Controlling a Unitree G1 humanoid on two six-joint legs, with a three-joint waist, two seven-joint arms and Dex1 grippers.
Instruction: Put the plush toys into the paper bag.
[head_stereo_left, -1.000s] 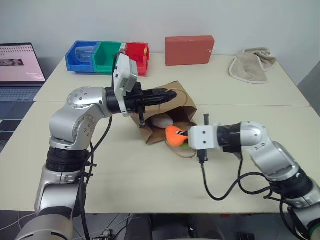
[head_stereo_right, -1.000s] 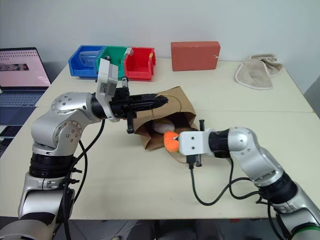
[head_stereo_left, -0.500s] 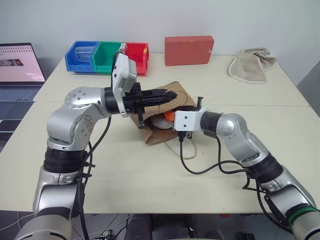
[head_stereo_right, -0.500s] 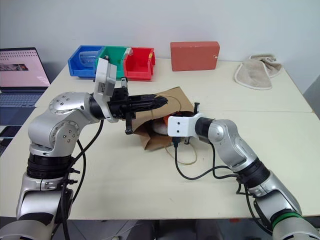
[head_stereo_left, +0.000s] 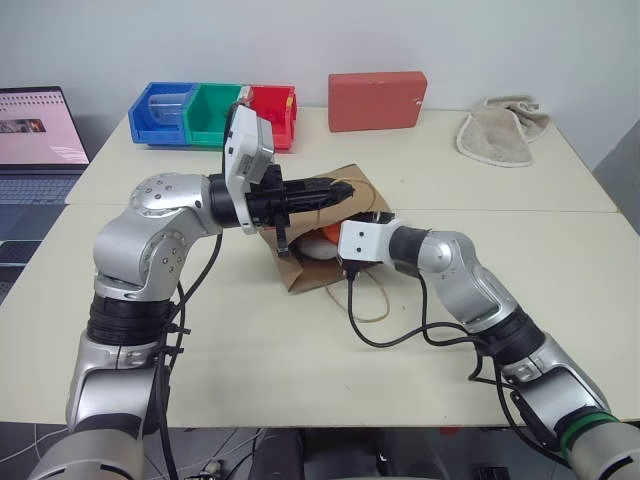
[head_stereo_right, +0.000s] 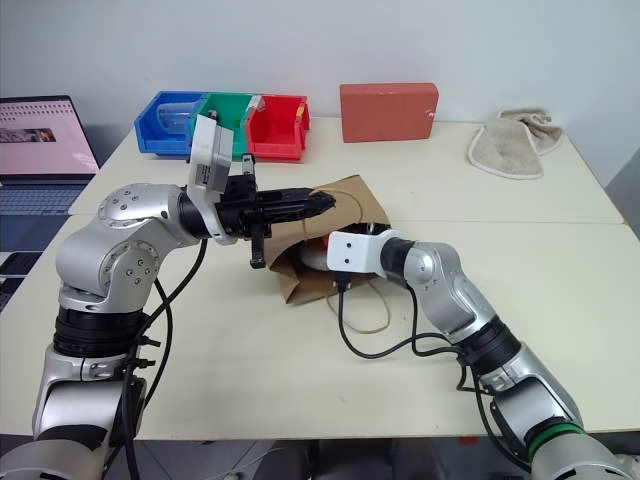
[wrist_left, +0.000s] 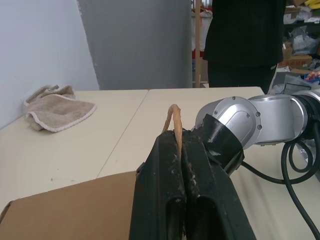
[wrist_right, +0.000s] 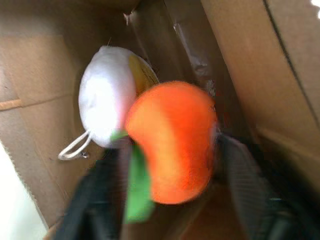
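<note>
The brown paper bag (head_stereo_left: 296, 268) lies on its side on the table, mouth toward my right arm. My left gripper (head_stereo_left: 335, 191) is shut on its upper loop handle (wrist_left: 174, 120) and holds the mouth up. My right gripper (wrist_right: 169, 152) reaches into the mouth and stands open, its fingers (wrist_right: 240, 185) spread on either side of the orange carrot toy (wrist_right: 172, 145). The carrot's green leaves (wrist_right: 136, 187) hang beside one finger. Deeper inside the bag, right behind the carrot, lies the white egg toy (wrist_right: 105, 107). Both toys peek out of the mouth as a white and orange patch (head_stereo_left: 322, 243).
At the back of the table are a red block (head_stereo_left: 377, 100), a beige towel (head_stereo_left: 503, 128) and blue, green and red bins (head_stereo_left: 213, 113). A laptop (head_stereo_left: 38, 130) sits far left. The bag's other handle (head_stereo_left: 372, 300) and my wrist cable trail on the table. A person (wrist_left: 245, 40) stands beyond it.
My right gripper has carried the carrot from in front of the bag into its mouth, and its fingers have spread open. The left gripper has kept still on the handle.
</note>
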